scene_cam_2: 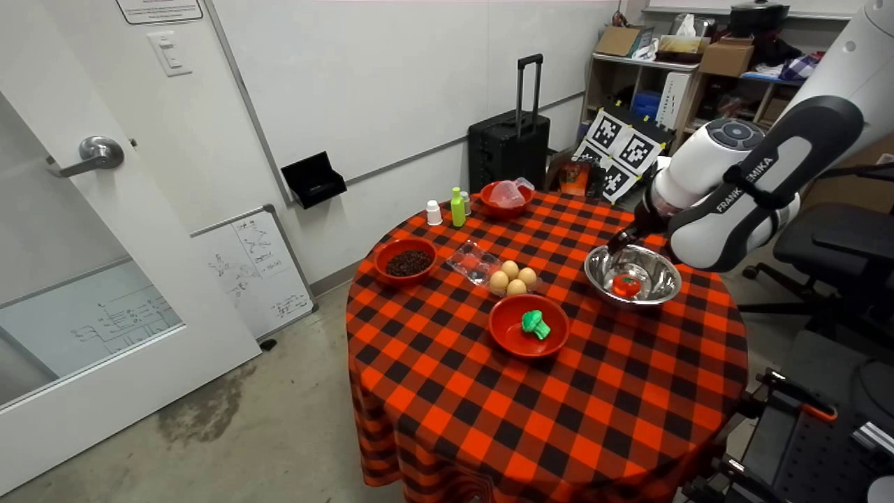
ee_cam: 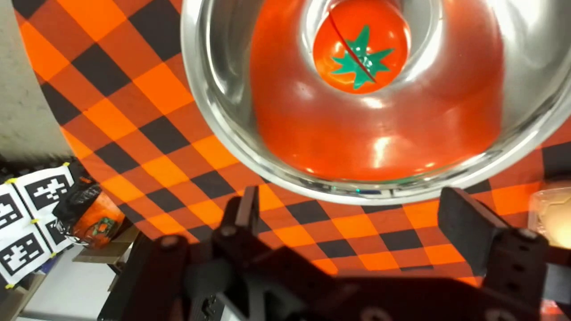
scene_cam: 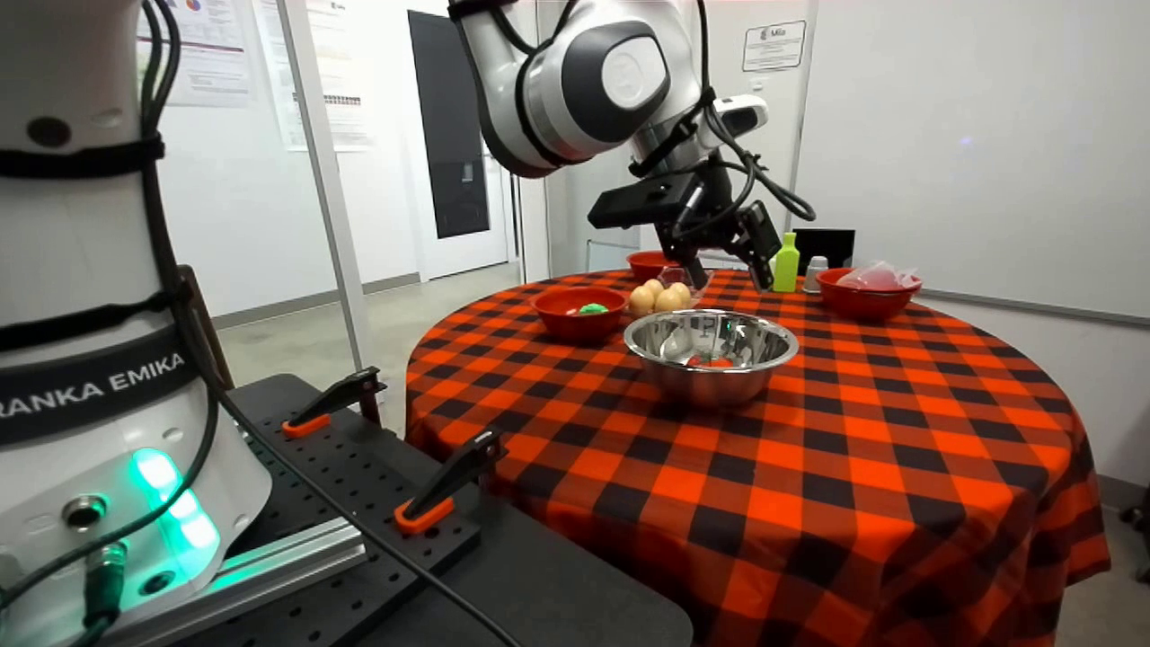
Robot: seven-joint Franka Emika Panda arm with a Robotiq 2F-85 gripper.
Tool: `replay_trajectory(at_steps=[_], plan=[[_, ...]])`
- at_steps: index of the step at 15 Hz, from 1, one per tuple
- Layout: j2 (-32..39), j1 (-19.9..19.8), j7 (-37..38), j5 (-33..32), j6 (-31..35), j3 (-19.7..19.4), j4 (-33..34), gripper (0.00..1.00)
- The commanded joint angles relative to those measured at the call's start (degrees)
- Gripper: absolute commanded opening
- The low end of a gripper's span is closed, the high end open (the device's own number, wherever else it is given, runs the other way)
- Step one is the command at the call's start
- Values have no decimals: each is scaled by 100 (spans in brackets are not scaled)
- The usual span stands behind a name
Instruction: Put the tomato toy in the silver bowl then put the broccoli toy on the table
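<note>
The red tomato toy (scene_cam_2: 626, 285) lies inside the silver bowl (scene_cam_2: 669, 281), and in the wrist view the tomato (ee_cam: 352, 33) shows its green star at the bowl's bottom. The bowl (scene_cam: 710, 392) stands on the checked table (scene_cam: 862, 485). The green broccoli toy (scene_cam_2: 536, 325) lies in a red bowl; in an exterior view only part of the broccoli (scene_cam: 593, 308) shows above its rim. It is out of the wrist view. My gripper (ee_cam: 350, 207) is open and empty, its fingers apart just beyond the silver bowl's edge. The gripper (scene_cam: 729, 268) hangs above the table, higher than the bowl.
The red bowl (scene_cam_2: 499, 339) with the broccoli stands near several eggs (scene_cam_2: 513, 278) in a clear plastic carton (scene_cam_2: 471, 262). A red bowl of dark bits (scene_cam_2: 383, 260), a green bottle (scene_cam_2: 457, 208), small white bottles (scene_cam_2: 434, 213) and a red bowl with clear plastic (scene_cam_2: 497, 209) stand along the edge.
</note>
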Motion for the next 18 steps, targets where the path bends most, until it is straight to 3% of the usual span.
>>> replay_trajectory(at_steps=[1,4,8,12,18], plan=[[-409,1171,-245,-79,216,-910,-418,100],[-485,2076,-348,-60,189,-1443,-504,100],[-572,3055,-336,-73,50,-1772,-590,100],[-664,3645,-316,-101,-122,-1739,-645,100],[-815,4073,-287,-106,-529,-1625,-660,100]])
